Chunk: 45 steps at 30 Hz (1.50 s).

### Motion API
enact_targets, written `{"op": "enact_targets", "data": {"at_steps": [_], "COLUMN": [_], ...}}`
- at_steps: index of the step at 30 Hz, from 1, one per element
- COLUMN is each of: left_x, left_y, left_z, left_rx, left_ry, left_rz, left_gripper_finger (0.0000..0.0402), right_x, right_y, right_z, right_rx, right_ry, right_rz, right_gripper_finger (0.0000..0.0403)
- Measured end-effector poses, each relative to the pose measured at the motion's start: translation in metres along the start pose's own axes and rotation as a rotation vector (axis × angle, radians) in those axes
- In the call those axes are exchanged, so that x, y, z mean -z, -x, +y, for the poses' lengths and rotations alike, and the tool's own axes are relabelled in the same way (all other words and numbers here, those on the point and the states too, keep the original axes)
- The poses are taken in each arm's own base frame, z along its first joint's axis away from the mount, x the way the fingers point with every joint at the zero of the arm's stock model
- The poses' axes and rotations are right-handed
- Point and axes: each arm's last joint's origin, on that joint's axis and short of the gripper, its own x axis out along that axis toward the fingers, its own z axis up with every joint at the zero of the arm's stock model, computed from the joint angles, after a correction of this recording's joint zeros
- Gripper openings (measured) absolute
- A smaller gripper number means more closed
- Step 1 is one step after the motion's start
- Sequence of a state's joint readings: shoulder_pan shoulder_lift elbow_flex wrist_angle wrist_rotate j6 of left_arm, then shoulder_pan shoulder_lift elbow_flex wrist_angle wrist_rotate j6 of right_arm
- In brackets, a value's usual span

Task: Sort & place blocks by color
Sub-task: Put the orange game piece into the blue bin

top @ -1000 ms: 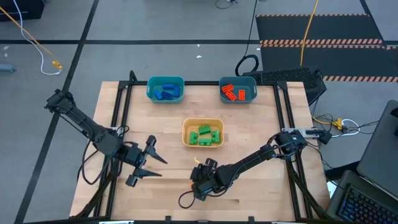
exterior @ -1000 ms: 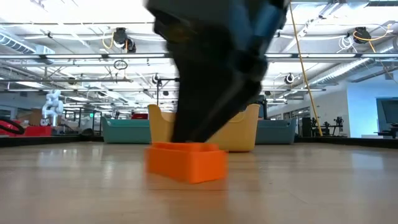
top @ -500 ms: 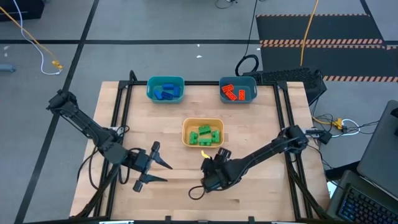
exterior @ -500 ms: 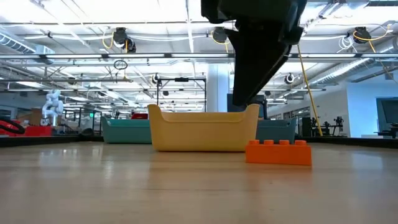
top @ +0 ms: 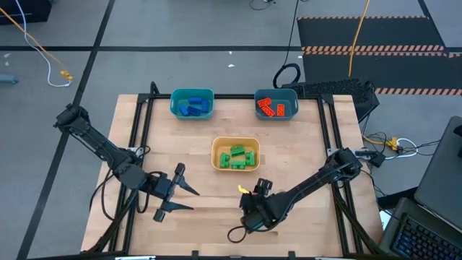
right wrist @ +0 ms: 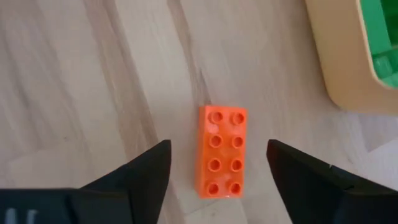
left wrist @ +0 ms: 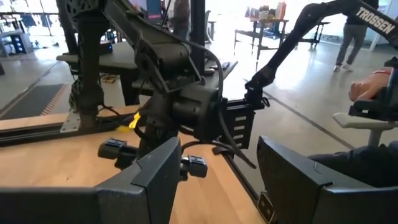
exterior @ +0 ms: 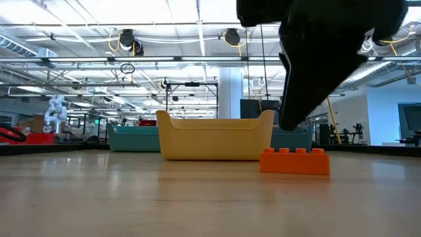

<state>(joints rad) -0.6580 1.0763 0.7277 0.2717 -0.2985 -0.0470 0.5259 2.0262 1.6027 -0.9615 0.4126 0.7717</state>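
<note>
Hovering right hand (right wrist: pixel 214 168) open over orange block (right wrist: pixel 223 151)

Block (right wrist: pixel 222 152) beside bin (right wrist: pixel 344 68)

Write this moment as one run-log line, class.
right gripper: open above orange block | block: lying on table beside yellow bin | left gripper: open, waiting

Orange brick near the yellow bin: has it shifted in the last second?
Yes. In the low view the orange brick went from in front of the yellow bin's left end to beside its right end, now lying flat.
</note>
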Motion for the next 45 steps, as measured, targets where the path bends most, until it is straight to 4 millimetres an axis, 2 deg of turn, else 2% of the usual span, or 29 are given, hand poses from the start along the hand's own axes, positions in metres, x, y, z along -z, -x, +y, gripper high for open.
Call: {"op": "enact_targets", "data": {"at_steps": [6,11,16,22,25,28,33,38,42,45], "left_x": [-0.001,-0.001,-0.001,-0.001,-0.001,-0.001,0.002,0.006,0.009,0.017], "left_y": [0.0,0.0,0.0,0.0,0.0,0.0,0.0,-0.001,-0.004,-0.011], "left_z": [0.001,0.001,0.001,0.001,0.001,0.001,0.005,0.012,0.018,0.024], "left_rx": [-0.006,-0.005,-0.005,-0.004,-0.004,-0.012,-0.148,-0.235,-0.264,-0.293], "left_ry": [-0.009,-0.009,-0.008,-0.007,-0.008,-0.015,-0.046,-0.058,-0.037,-0.053], "left_rz": [-0.015,-0.014,-0.014,-0.014,-0.015,-0.014,0.016,0.054,0.076,0.12], "left_gripper_finger": [0.0211,0.0211,0.0211,0.0211,0.0211,0.0211,0.0211,0.0211,0.0211,0.0211], "right_x": [0.012,0.024,0.027,0.028,0.026,0.02,0.006,-0.003,-0.009,-0.011], "right_y": [-0.017,-0.033,-0.036,-0.036,-0.033,-0.017,0.03,0.076,0.085,0.075], "right_z": [0.001,-0.001,-0.002,-0.003,-0.006,-0.014,-0.048,-0.107,-0.155,-0.185], "right_rx": [-0.034,-0.026,-0.021,-0.008,0.008,0.026,0.073,0.181,0.239,0.243], "right_ry": [-0.038,-0.068,-0.063,-0.014,-0.015,-0.013,-0.016,-0.085,-0.148,-0.127], "right_rz": [0.038,0.052,0.052,0.055,0.031,-0.053,-0.207,-0.313,-0.353,-0.323], "right_gripper_finger": [0.0295,0.0291,0.0246,0.0124,0.0125,0.0125,0.0125,0.0125,0.0125,0.0125]}}
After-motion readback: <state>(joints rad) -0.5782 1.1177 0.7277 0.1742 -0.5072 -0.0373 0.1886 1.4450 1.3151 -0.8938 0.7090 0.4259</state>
